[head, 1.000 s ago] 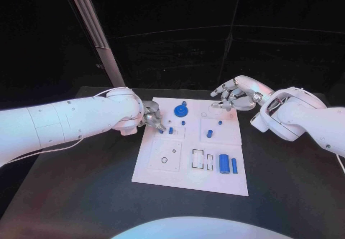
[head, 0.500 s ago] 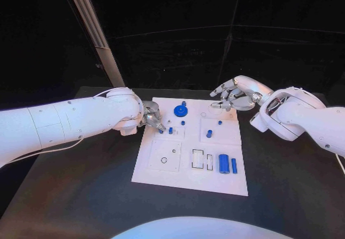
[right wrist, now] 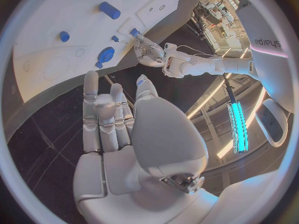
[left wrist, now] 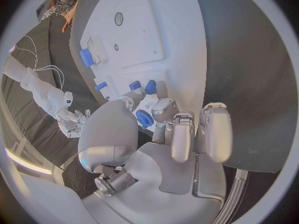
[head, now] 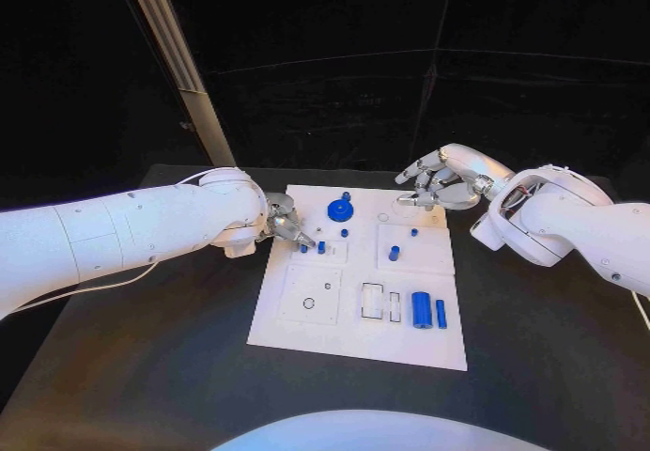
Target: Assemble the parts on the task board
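Note:
The white task board (head: 309,324) lies mid-table. My left hand (head: 286,225) hovers at the board's left edge. Two blue pegs (head: 321,246) stand just beyond its fingertips. A large blue gear (head: 340,209) sits near the far edge, a blue peg (head: 394,252) stands in the right panel, and a blue cylinder (head: 423,309) lies beside a blue bar (head: 441,313) at the near right. My right hand (head: 439,178) hangs over the far right corner, fingers apart, holding nothing.
A slanted grey pole (head: 190,94) rises behind the table at the far left. The black tabletop (head: 149,357) spreads around the board on all sides. My left hand (right wrist: 152,52) also appears across the board (right wrist: 56,15) in the right wrist view.

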`<state>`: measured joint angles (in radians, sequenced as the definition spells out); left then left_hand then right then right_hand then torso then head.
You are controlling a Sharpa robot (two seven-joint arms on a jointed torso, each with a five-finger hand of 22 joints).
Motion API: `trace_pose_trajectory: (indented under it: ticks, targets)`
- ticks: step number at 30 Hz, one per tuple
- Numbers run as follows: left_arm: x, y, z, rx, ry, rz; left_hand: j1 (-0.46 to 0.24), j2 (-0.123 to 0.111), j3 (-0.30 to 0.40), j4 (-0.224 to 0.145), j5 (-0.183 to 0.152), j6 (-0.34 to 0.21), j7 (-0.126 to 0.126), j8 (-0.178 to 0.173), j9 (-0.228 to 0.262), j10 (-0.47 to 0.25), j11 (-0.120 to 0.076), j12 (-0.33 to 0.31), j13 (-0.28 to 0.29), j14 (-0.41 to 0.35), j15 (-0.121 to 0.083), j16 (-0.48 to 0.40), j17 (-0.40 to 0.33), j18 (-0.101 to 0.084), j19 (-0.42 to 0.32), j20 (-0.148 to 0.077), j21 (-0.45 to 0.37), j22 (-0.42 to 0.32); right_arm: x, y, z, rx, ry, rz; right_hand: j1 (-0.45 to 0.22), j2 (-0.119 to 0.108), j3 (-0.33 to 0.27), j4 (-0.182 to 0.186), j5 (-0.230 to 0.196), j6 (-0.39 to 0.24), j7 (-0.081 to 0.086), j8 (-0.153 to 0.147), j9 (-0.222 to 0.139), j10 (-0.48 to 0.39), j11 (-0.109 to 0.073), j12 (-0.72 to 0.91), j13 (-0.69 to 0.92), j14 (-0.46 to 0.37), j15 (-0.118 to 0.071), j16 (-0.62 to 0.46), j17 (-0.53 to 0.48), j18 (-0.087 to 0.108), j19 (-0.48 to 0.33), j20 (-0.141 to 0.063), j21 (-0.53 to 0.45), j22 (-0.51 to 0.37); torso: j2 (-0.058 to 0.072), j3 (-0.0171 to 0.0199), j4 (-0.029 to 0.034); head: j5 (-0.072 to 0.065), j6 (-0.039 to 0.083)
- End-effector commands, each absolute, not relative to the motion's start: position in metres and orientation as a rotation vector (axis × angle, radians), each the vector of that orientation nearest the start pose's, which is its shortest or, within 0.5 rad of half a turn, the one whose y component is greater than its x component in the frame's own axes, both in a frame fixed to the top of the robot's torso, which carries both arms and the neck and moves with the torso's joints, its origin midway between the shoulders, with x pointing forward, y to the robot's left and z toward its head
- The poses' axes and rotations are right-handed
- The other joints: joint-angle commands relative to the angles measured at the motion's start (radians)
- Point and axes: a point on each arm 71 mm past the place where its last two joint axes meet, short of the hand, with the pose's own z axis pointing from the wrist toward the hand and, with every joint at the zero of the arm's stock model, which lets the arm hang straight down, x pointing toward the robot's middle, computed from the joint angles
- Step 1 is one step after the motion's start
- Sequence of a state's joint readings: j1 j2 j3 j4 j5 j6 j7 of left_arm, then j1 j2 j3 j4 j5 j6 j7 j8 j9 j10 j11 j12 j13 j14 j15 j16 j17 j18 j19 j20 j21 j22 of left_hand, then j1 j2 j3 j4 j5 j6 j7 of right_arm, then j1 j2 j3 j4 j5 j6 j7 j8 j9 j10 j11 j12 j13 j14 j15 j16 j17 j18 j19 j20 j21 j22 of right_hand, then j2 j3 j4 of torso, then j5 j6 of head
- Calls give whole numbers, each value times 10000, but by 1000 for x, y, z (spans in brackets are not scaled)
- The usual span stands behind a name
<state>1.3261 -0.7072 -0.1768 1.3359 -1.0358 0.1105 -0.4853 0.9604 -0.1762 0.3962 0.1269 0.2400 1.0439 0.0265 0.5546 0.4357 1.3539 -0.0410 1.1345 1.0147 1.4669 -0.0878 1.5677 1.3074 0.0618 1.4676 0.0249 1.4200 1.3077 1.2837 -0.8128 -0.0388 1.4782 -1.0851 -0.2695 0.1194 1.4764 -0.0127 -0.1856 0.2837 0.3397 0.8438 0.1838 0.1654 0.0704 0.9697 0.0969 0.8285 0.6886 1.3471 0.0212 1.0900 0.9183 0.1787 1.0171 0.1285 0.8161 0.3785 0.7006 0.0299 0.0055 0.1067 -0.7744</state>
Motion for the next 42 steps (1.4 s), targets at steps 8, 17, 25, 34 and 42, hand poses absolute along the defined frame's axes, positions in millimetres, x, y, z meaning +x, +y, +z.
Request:
trace_pose_trajectory:
  ticks: [8, 17, 25, 34, 42]
  targets:
    - [518, 214, -216, -2930, 22132, -4203, 230, 220, -1743, 652, -707, 12, 56, -187, -136, -242, 46, -196, -245, 1039, -29, 31, 2634, -86, 6, -54, -191, 643, 503, -191, -143, 136, 16491, 9816, -3, 96, -80, 24, 22, -90, 12, 34, 9, -103, 23, 46, -25, -89, 19, -66, -27, 44, 77, 15, -47, -20, -3, -3, 14, -25, 65]
    - [524, 210, -199, -4836, 19862, -8649, 1226, 646, -2986, 1404, -1561, -1641, 874, -1310, -837, -3393, 830, -3496, -3548, -326, 619, -2293, -513, 894, -2795, 476, -4625, -3730, 504, -192, -143, 167, 16518, 9770, -5, 98, -82, 25, 23, -93, 12, 34, 9, -106, 24, 46, -27, -95, 20, -77, -40, 44, 75, 15, -49, -20, 3, 0, 7, -59, 128]
    - [527, 205, -191, -4789, 18697, -10047, 2569, 900, -4039, 1444, -1857, -1985, 1286, -1774, -1493, -4677, 1292, -4619, -4827, -2369, 1048, -5196, -3945, 1199, -3921, 965, -7038, -5630, 504, -192, -144, 171, 16516, 9762, -9, 104, -87, 27, 24, -100, 14, 35, 8, -111, 26, 48, -33, -97, 22, -77, -38, 43, 73, 16, -52, -22, 10, 5, -12, -96, 164]
    - [527, 175, -186, -1116, 17892, -9871, 5007, 1267, -3870, 434, -1860, -1793, 1270, -2063, -2142, -4773, 1340, -5550, -6282, -3095, 1070, -6779, -5947, 1228, -3704, 1007, -8064, -6468, 505, -190, -144, 157, 16462, 9791, 3, 123, -86, 21, 34, -109, 16, 41, 7, -120, 26, 55, -45, -97, 24, -71, -25, 43, 69, 18, -59, -25, 13, -18, -23, -256, 277]
    - [528, 151, -193, 2183, 18006, -8291, 5729, 776, -2664, -177, -1873, -1465, 1266, -2800, -2809, -4625, 1406, -7218, -8008, -2074, 1055, -5887, -5425, 1220, -3041, 937, -7847, -6431, 505, -188, -143, 141, 16377, 9835, 30, 206, -72, 22, 55, -122, 17, 61, 8, -133, 27, 74, -76, -98, 25, -69, -18, 45, 69, 21, -69, -29, 13, -8, -20, -319, 346]
